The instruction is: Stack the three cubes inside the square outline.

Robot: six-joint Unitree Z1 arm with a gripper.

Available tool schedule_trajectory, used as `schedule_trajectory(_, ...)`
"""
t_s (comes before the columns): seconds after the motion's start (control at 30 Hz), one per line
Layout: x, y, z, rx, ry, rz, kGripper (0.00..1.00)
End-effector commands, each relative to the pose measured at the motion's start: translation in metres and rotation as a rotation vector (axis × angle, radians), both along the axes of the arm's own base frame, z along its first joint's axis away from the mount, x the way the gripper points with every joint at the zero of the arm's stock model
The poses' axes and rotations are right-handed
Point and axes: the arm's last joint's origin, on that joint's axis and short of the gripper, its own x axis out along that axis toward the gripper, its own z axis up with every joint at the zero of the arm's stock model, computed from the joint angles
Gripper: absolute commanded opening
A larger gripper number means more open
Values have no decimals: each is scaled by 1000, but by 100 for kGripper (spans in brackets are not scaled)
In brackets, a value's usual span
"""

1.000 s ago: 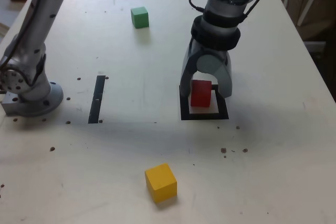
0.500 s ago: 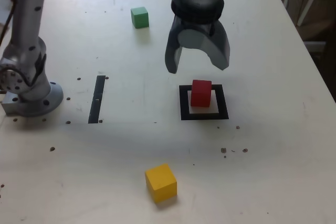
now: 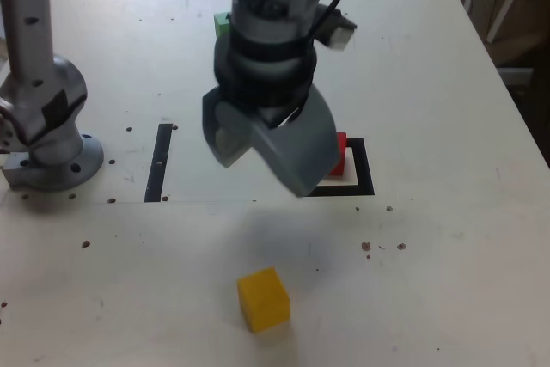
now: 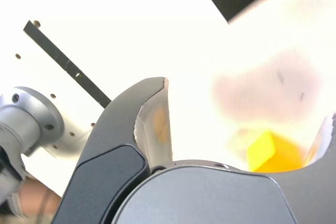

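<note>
Nearest in the exterior view, a bit left of the middle, sits the small yellow cube with flat, dull sides (image 3: 264,300), alone on the pale table (image 3: 430,272). Next, farther back, comes the thick black square outline with a pale middle (image 3: 364,168), right of the middle. The small dull red cube (image 3: 341,159) is inside it, partly hidden by the big grey gripper (image 3: 265,175). The gripper hangs in the air, and its jaws are wide open with nothing in them. Over to the left lies a thin black strip (image 3: 159,162), with the round grey metal foot (image 3: 57,169) past it. Far back is the small green cube (image 3: 222,23), mostly hidden behind the arm. I think the red cube is the bottom block, and now it is time to fetch the next one — most likely yellow. The gripper should go nearer, line up over the yellow cube, come down around it and squeeze — then lift it and set it gently on the red one.
</note>
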Motion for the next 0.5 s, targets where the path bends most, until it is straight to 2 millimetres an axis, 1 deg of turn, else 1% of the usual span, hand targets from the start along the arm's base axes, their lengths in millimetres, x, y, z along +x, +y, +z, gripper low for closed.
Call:
schedule_trajectory(0.0,-5,-12,0,8,-10,-62,99)
schedule_trajectory(0.07,-10,-28,-2,16,-21,-133,99)
schedule_trajectory(0.17,-12,-43,-1,17,-34,-191,99)
schedule_trajectory(0.33,-11,-57,-4,21,-31,-235,99)
schedule_trajectory(0.47,-7,-65,-16,37,-7,-247,99)
